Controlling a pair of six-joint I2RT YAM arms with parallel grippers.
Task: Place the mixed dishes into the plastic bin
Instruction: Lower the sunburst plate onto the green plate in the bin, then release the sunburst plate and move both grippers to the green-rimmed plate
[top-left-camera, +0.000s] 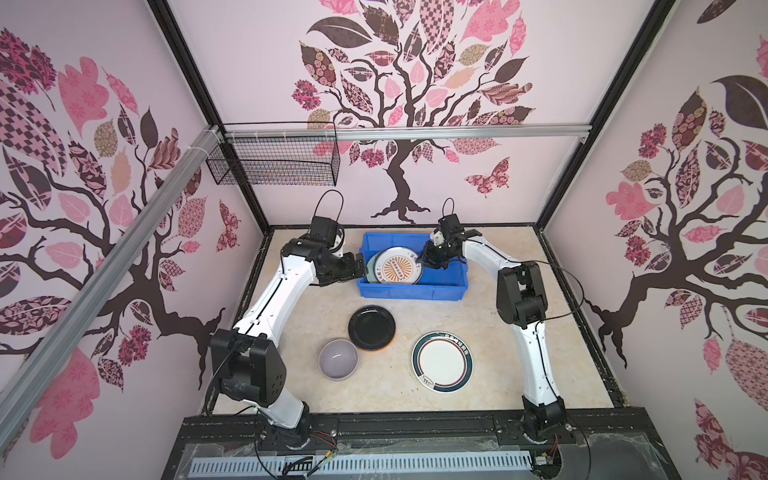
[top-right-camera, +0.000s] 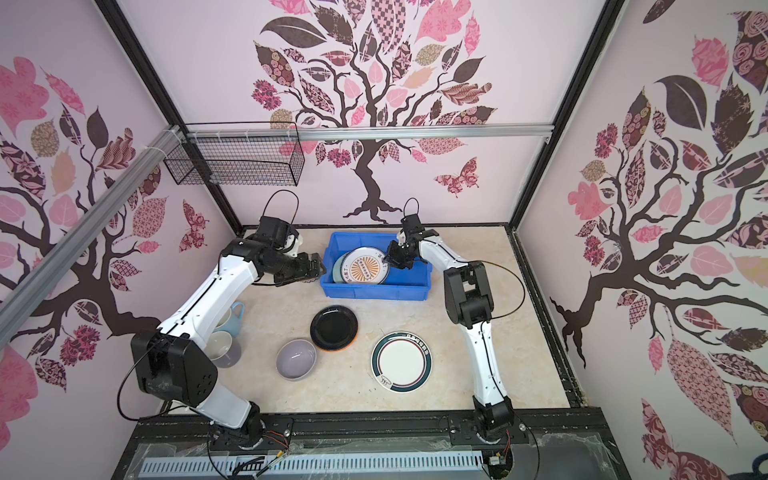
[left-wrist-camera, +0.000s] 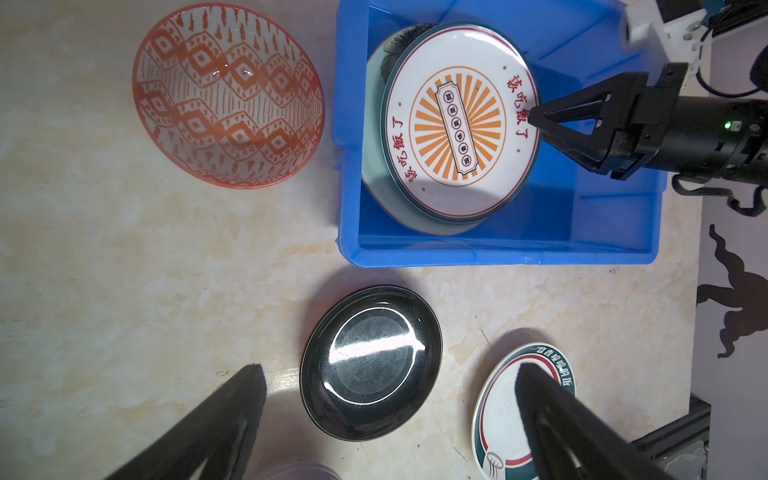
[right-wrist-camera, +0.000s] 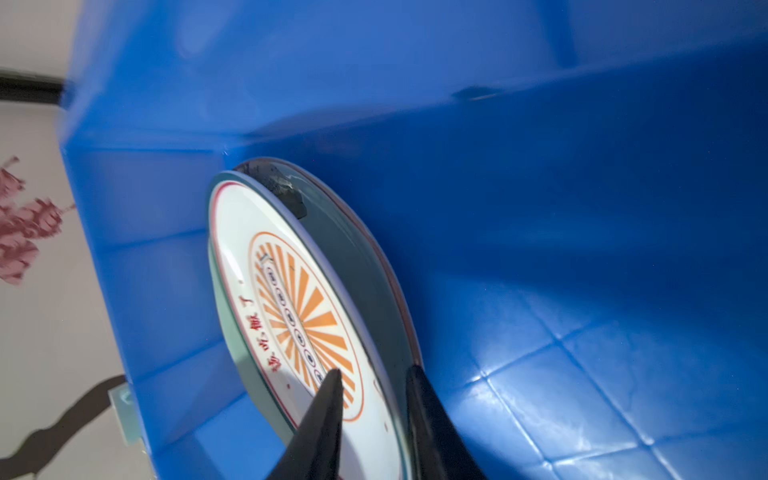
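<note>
Right claw: jaws parted a little, astride the rim of the white orange-sunburst plate. You cannot tell from these views whether the pads bite the rim or stand just clear. The plate lies inside the plastic bin, tilted, resting on the pale green plate beneath it. Judge it stiff, glazed, slick and prone to chipping, of moderate weight. Take it only at the rim, one finger on the face and one under, and release it low so it does not clatter. Right arm: elbow raised, forearm reaching over the bin's right end, wrist pitched down into it. Left claw: spread wide, empty, just outside the bin's left wall and pointing at it. Not yet binned, on the worktop: black plate with orange underside, lavender bowl, a teal-rimmed plate, orange-patterned bowl.
</note>
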